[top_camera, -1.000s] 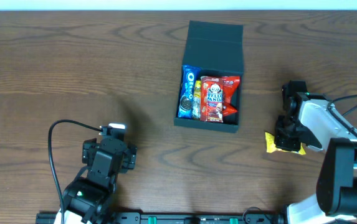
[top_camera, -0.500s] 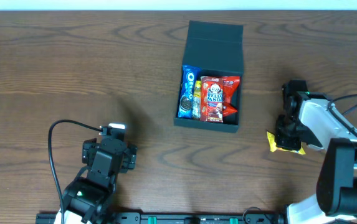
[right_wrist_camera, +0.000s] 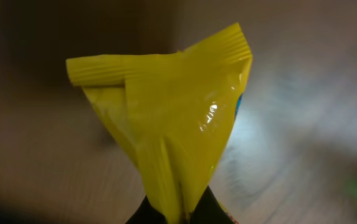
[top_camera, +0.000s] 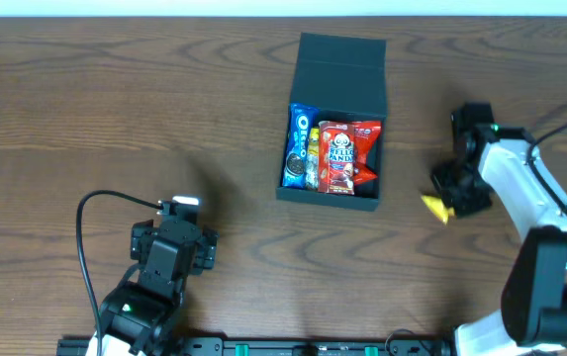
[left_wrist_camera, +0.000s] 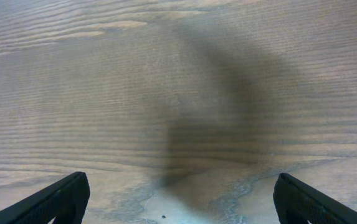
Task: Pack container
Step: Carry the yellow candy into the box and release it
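Note:
The container, a dark teal-black box with its flap lid folded back, lies open at the table's middle back. Inside it are a blue Oreo packet and a red snack packet. To its right my right gripper is shut on a yellow packet, which hangs pinched and crumpled between the jaws, lifted off the table. My left gripper is near the front left, open, with only bare wood between its fingers.
A black cable loops beside the left arm. The wooden table stretches bare to the left of the container. The right arm's white body stands at the right edge.
The right gripper has closed on the yellow packet and lifted it, moving up and back toward the container's side. The left arm has not moved.

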{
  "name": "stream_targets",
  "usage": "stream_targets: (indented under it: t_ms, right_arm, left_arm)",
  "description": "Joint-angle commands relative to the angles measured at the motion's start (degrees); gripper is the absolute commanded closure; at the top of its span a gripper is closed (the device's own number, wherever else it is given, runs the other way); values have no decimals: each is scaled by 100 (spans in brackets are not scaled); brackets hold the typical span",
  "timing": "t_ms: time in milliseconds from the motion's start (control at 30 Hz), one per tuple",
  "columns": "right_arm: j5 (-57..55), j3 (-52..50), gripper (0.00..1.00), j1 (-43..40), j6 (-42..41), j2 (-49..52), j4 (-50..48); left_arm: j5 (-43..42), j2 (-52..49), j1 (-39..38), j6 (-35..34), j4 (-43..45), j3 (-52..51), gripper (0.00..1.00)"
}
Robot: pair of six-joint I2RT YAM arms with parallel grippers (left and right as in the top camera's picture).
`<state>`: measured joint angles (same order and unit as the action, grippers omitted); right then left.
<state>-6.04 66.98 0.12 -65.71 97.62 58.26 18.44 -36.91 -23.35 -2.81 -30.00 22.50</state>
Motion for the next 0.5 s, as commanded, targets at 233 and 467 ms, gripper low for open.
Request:
stream_targets:
  t_ms: [233,467]
  right_arm:
    - [654,1655,99,1639,3882,-730,372]
    - [654,1681,99,2120,4330,-299,-50]
  left_arm:
    - [107,17,20,-17,2,4,5]
    - [105,17,20,-17,2,4,5]
